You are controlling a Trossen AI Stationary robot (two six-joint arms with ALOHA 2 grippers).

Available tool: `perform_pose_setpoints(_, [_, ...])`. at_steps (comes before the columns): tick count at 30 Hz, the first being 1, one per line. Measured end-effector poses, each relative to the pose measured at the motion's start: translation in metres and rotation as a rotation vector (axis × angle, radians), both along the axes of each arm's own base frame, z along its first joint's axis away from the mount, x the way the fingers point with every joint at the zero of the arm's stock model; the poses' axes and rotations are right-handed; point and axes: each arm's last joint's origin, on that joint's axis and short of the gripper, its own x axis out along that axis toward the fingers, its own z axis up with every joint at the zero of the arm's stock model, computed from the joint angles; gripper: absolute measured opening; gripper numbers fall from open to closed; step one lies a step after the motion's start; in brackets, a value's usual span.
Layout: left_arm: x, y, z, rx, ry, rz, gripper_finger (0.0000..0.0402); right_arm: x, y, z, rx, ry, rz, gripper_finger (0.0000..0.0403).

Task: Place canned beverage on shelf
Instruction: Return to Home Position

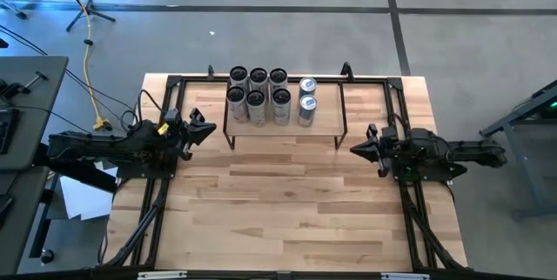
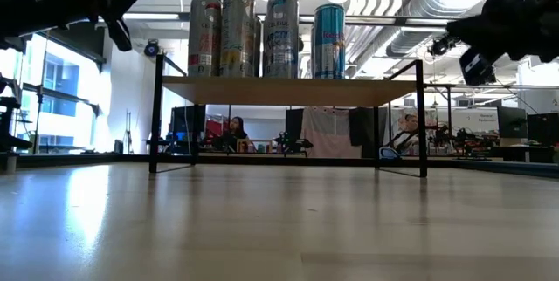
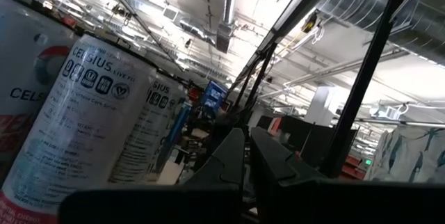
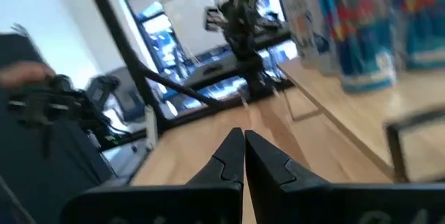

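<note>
Two blue cans (image 1: 306,102) stand upright on the shelf (image 1: 329,116), at the end nearer the right end effector (image 1: 354,149). Six silver cans (image 1: 258,97) fill the side nearer the left end effector (image 1: 211,129). Both end effectors are pinched closed, holding nothing, up off the counter (image 1: 287,202).

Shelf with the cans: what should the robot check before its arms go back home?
1. All six silver cans upright on the shelf: ok.
2. Both blue cans upright beside them: ok.
3. The left claw shut and holding nothing: ok.
4. The right claw shut and holding nothing: ok.
5. Both claws apart from the cans: ok.
6. Every shelf leg flat on the table: ok.
</note>
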Motion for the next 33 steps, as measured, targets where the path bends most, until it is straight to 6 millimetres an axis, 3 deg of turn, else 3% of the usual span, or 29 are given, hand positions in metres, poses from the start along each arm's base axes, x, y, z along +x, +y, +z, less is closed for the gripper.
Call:
perform_pose_setpoints(4, [0.001, 0.0, -0.002, -0.002, 0.026, 0.0, 0.0, 0.0, -0.001, -0.007, 0.0, 0.07, -0.024, 0.0])
perform_pose_setpoints(21, [-0.01, -0.001, -0.009, -0.008, 0.092, -0.005, 0.0, 0.0, -0.001, -0.006, 0.0, 0.058, -0.031, 0.0])
perform_pose_setpoints(33, [-0.014, -0.002, -0.034, -0.027, 0.342, -0.004, 0.0, 0.0, -0.001, -0.006, 0.0, 0.061, -0.031, 0.0])
